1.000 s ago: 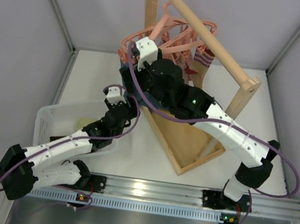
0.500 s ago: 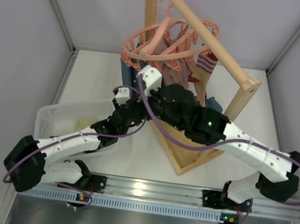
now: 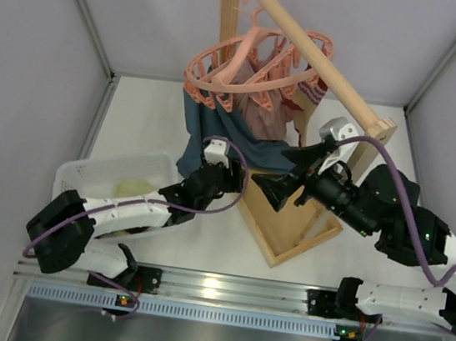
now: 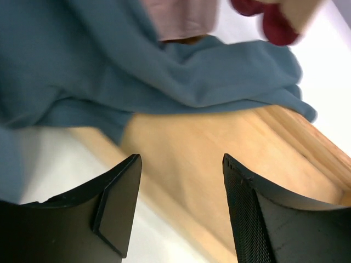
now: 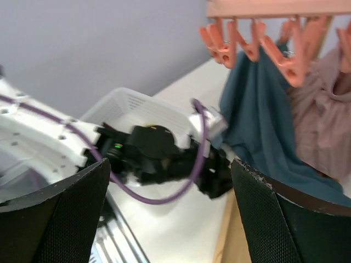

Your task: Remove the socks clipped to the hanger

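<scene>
The hanger (image 3: 255, 63) hangs from the wooden rod (image 3: 311, 51), with a striped sock (image 3: 311, 89) clipped at its edge near the blue-grey cloth (image 3: 216, 131). Lower down, the left end effector (image 4: 180, 159) and the right end effector (image 5: 171, 164) are both released, grasping nothing.

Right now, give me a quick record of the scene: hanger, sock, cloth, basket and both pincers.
hanger: pink ring of pegs, hooked on the wooden bar
striped sock: hanging from the ring's right side
blue cloth: pegged on the left, draping onto the wooden base
basket: white, on the left, something pale inside
left pincer: open, empty, facing the blue cloth
right pincer: open, empty, close to the blue cloth
</scene>
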`<act>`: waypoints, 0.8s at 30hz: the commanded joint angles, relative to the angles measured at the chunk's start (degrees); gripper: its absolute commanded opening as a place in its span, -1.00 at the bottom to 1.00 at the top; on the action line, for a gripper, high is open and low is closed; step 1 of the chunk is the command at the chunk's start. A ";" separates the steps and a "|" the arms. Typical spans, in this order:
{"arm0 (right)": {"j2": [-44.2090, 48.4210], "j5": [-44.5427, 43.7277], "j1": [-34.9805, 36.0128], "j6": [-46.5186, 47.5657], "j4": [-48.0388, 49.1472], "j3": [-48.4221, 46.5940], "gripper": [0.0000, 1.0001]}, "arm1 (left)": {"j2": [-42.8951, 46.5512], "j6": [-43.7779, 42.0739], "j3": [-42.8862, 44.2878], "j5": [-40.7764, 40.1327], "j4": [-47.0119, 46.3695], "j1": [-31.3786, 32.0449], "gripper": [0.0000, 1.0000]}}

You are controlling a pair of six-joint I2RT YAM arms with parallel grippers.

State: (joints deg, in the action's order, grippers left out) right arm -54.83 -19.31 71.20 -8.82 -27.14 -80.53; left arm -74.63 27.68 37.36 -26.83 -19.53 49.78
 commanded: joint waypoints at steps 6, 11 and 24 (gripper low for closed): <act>3.58 24.05 1.40 0.21 5.60 -4.97 0.71 | -10.71 -7.73 11.94 1.17 -7.01 7.78 0.35; 1.84 24.77 1.40 3.71 3.06 -18.50 0.72 | -11.50 -4.92 12.29 0.73 -7.01 9.72 0.34; -9.23 -15.30 1.49 26.71 14.42 -37.77 0.84 | -7.99 -2.90 8.96 -5.07 -6.75 14.73 0.31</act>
State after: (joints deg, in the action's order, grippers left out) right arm -60.18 -11.42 72.01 6.68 -22.13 -118.61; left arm -85.27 23.29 47.29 -29.63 -23.35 64.03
